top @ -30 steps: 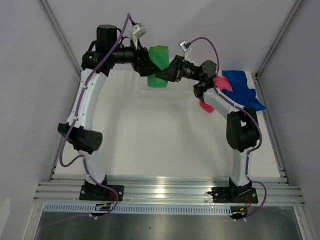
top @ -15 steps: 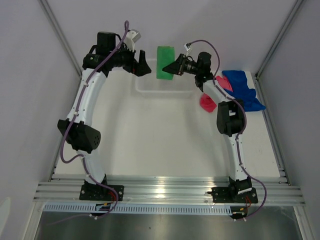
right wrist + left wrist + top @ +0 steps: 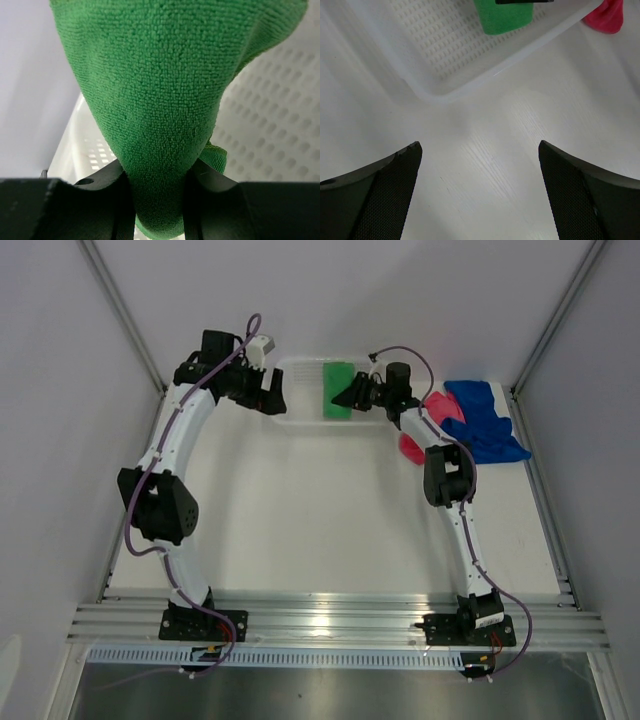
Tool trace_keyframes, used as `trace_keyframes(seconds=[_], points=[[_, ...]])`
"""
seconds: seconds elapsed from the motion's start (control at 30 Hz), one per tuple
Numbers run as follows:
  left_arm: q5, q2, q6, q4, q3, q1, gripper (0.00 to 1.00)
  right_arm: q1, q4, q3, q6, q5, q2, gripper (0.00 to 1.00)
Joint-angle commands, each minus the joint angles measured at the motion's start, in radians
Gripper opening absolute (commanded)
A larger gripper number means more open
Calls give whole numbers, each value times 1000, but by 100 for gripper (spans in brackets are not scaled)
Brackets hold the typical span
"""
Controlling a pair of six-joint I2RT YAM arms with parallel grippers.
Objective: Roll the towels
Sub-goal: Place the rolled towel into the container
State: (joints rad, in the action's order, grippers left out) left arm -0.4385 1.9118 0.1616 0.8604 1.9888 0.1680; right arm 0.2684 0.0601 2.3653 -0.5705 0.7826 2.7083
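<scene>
**Green roll handed off and lowered into the basket**

At about 11 o'clock on the desk (image 3: 330, 520), the left fingers (image 3: 375, 205) stand spread wide with nothing between them. They hover over bare desk just off the near corner of the white slotted basket (image 3: 430, 45). A second ago they were pressed against the green towel (image 3: 337, 390) together with the other arm. Since then they have let go and drawn off toward 9 o'clock, and they are now clear of the cloth.

At 12 o'clock the green towel, in a compact roll, sits inside the basket about midway between its left and right sides. A second ago it was held up above the basket's near edge, and it has since come down and back. The left wrist view suggests it rests on the slotted floor, though actual contact is hard to confirm.

The right fingers (image 3: 70, 210) are closed narrowly on the end of the roll, pinching the green pile between them from the 3 o'clock side.

Past them, at about 1 o'clock, the pink-red towel (image 3: 412, 448) lies crumpled on the desk, partly hidden under the right arm. The blue towel (image 3: 485, 420) lies loose at 2 o'clock, touching it.

As a judgement, the first towel is rolled and all but delivered, needing only the right fingers to release it. The other two towels look untouched, so roughly a third of the task is done.
</scene>
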Motion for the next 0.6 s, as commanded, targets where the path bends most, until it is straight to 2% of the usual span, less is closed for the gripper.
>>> trace_keyframes(seconds=[0.0,0.27,0.4,0.57], points=[[26,9,15,-29,-18,-21,99,0,-14,-41,72,10,-62,0],[133,72,-19,-34,-10,-27,98,11,-48,-115,67,38,-107,0],[242,156,-66,-5,57,-28,91,25,-43,-140,37,55,-119,0],[296,251,-126,26,123,-27,89,35,-112,-146,37,60,-146,0]])
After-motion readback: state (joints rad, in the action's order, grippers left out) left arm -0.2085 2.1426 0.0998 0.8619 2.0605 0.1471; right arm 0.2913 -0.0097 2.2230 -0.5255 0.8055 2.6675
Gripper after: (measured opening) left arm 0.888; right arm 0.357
